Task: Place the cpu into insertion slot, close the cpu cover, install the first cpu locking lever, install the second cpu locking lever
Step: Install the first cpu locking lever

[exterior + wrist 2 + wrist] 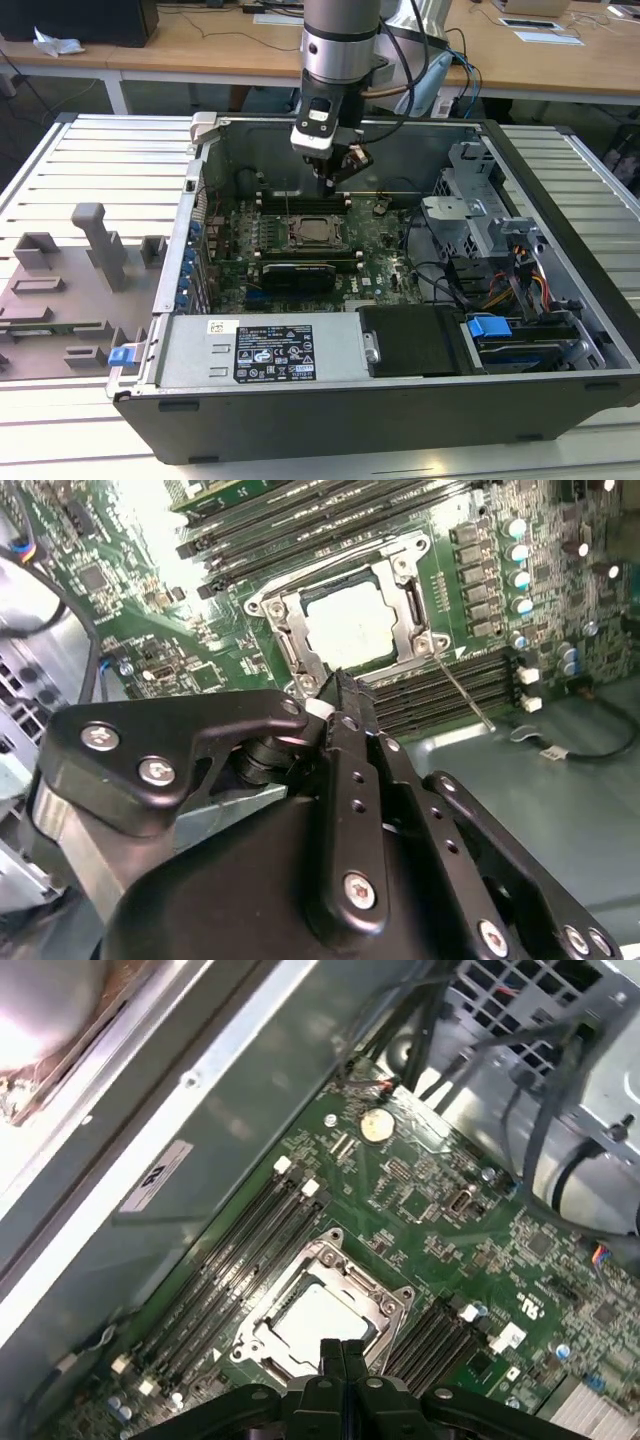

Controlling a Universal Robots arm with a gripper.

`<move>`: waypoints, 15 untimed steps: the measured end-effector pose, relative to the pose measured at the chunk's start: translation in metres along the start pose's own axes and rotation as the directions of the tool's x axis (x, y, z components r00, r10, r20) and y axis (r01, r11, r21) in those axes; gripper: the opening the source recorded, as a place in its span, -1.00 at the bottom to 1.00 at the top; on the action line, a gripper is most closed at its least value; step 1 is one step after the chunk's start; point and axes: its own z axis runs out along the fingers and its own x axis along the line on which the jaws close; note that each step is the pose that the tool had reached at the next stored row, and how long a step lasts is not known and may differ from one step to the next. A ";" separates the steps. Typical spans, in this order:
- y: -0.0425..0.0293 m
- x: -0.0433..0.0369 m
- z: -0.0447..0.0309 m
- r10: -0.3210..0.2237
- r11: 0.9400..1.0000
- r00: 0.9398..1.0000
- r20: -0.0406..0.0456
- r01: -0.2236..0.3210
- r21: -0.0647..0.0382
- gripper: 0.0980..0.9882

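Inside open computer case (pixel 330 400) on bench (pixel 90 150), upper middle of exterior view: pincer (pixel 335 183) low over motherboard (pixel 385 240), fingers pressed together, gripping nothing. Just beyond its tip in both wrist views: cpu (pixel 355 625) (pixel 310 1322) seated flat, cpu cover (pixel 290 635) (pixel 378 1305) down around it, framing silver top. Beside cover in second wrist view: thin locking lever (pixel 462 692) angled out across memory slots (pixel 420 708).

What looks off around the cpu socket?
One thin locking lever angles away from the cpu cover, out across the memory slots, instead of lying along the frame. The cpu sits flat in the cover's window. Nothing else stands out.
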 end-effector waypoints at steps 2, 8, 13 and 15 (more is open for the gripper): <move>0.0000 0.0000 0.0000 -0.051 0.999 0.999 -0.001 0.051 0.000 -0.98; 0.0000 0.0000 0.0000 -0.175 0.985 0.985 -0.004 0.175 0.000 -0.98; 0.0000 0.0000 0.0000 -0.273 0.962 0.962 -0.006 0.273 0.000 -0.98; 0.0000 0.0000 0.0000 -0.299 0.954 0.954 -0.006 0.299 0.000 -0.98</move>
